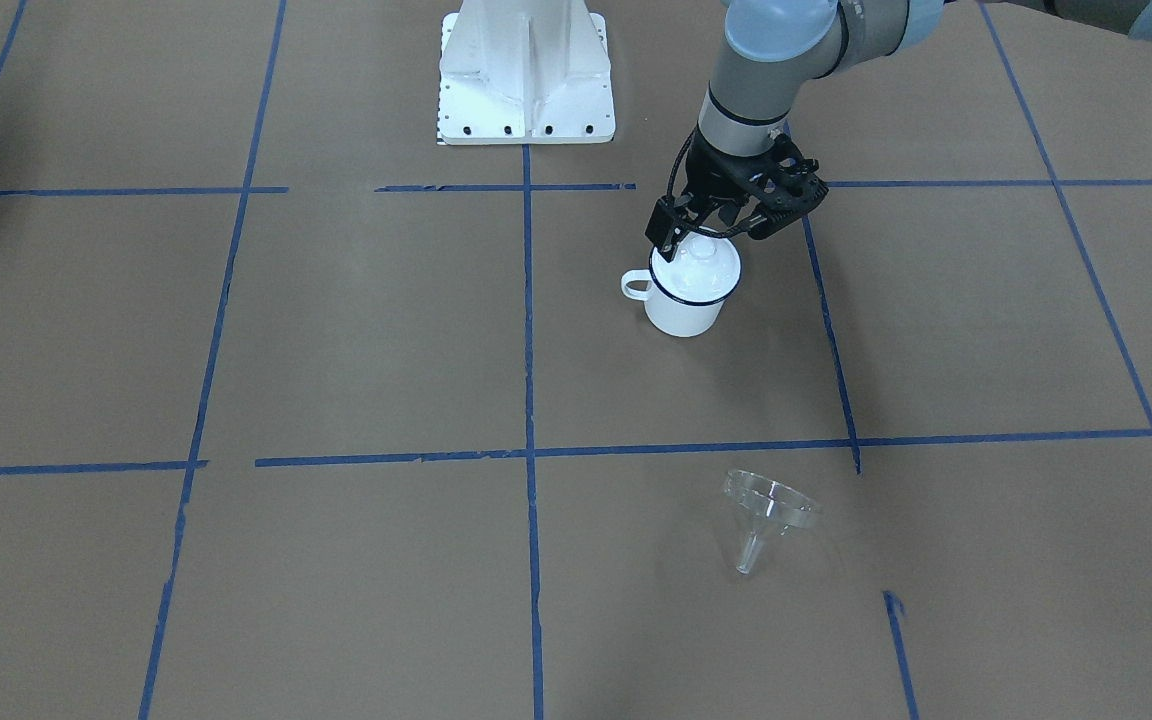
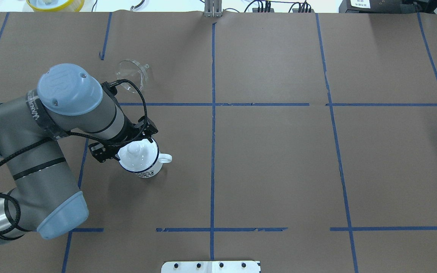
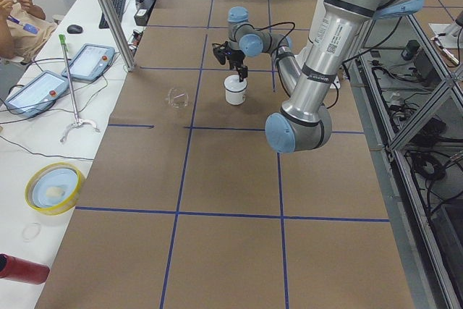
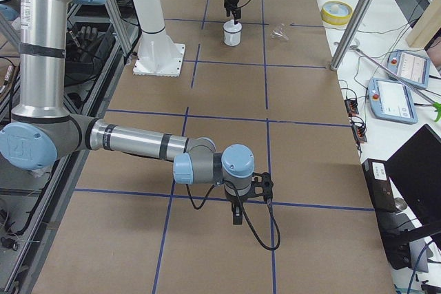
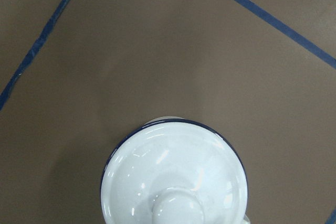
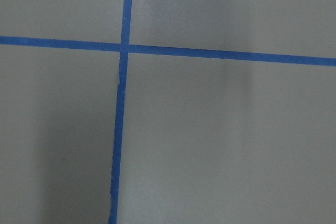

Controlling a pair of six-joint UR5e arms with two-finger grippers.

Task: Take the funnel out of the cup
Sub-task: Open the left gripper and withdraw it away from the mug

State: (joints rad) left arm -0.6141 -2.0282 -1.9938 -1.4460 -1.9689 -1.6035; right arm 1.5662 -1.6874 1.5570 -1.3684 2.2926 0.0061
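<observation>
Funnel (image 1: 766, 510) off cup (image 1: 684, 310), lying on counter (image 1: 336, 330).
Overhead: funnel at cup's 12 o'clock, well apart; lid (image 1: 701, 262) sits on cup. L jaws over lid, R jaws far off: both wide open. Cup print (image 2: 146, 174) illegible.

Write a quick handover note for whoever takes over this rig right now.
Left pincer: looks open, poised at the white knobbed lid that sits on the white enamel mug.
Right pincer: far off, over bare table; wide open.
Clear cone-shaped plastic funnel: on its side on the brown table, apart from the mug.
Done: funnel is out.
Left: apparently only clearing the left arm.
</observation>
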